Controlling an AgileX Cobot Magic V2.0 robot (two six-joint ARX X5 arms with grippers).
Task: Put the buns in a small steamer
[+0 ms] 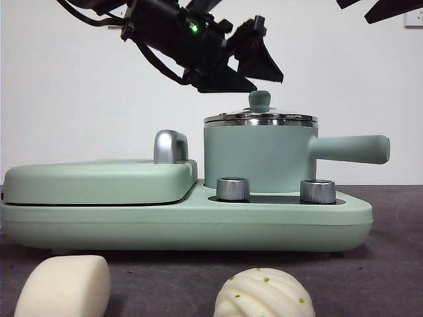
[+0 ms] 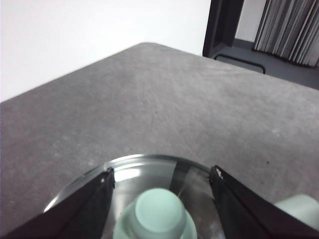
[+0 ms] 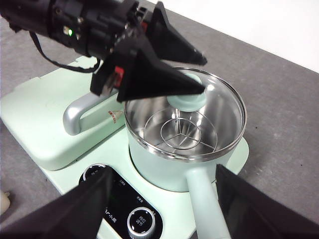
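The smooth bun (image 1: 64, 287) and the pleated bun (image 1: 263, 294) with green specks lie on the table in front of the cooker. The small steamer (image 1: 258, 158) stands on the cooker's right side with its glass lid (image 1: 260, 119) on. My left gripper (image 1: 264, 82) is open just above the lid, its jaws just over the green knob (image 2: 159, 214) without touching it. The right wrist view shows the same gripper (image 3: 204, 75) by the knob. My right gripper (image 3: 164, 172) is open and empty, high above the steamer's handle (image 3: 204, 199).
The flat grill plate (image 1: 99, 181) with its chrome handle (image 1: 170, 146) takes the cooker's left half. Two steel dials (image 1: 232, 188) (image 1: 317, 191) sit in front of the steamer. The right arm shows as black tips at the top right (image 1: 390, 8). A wire rack (image 3: 187, 132) lies inside the steamer.
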